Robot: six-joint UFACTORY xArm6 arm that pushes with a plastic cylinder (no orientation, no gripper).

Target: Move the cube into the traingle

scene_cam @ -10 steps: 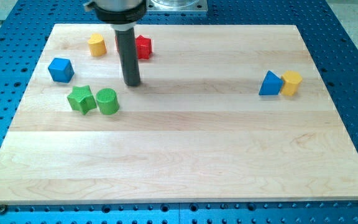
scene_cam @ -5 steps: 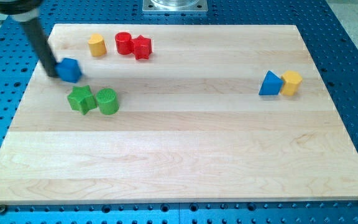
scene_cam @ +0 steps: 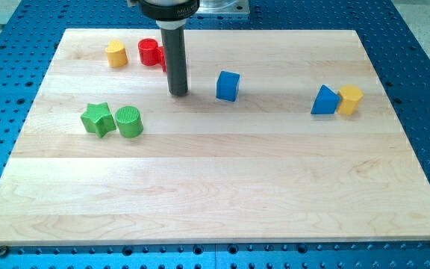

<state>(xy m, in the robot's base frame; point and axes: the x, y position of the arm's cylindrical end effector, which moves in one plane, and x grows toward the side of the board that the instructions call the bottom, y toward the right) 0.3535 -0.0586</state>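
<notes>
The blue cube (scene_cam: 228, 85) sits on the wooden board, a little above the view's middle. The blue triangle (scene_cam: 323, 100) stands at the view's right, touching a yellow block (scene_cam: 350, 99) on its right side. My tip (scene_cam: 178, 93) rests on the board to the left of the blue cube, with a gap between them. The dark rod rises toward the view's top and hides part of a red block behind it.
A yellow block (scene_cam: 115, 54) and a red cylinder (scene_cam: 149, 51) sit at the view's top left. A green star (scene_cam: 96, 119) and a green cylinder (scene_cam: 129, 121) sit side by side at the left. The wooden board (scene_cam: 222, 187) lies on a blue perforated table.
The blue cube has moved from the board's left side to right of centre, toward the triangle. My tip has moved from the left edge to just left of the cube.
</notes>
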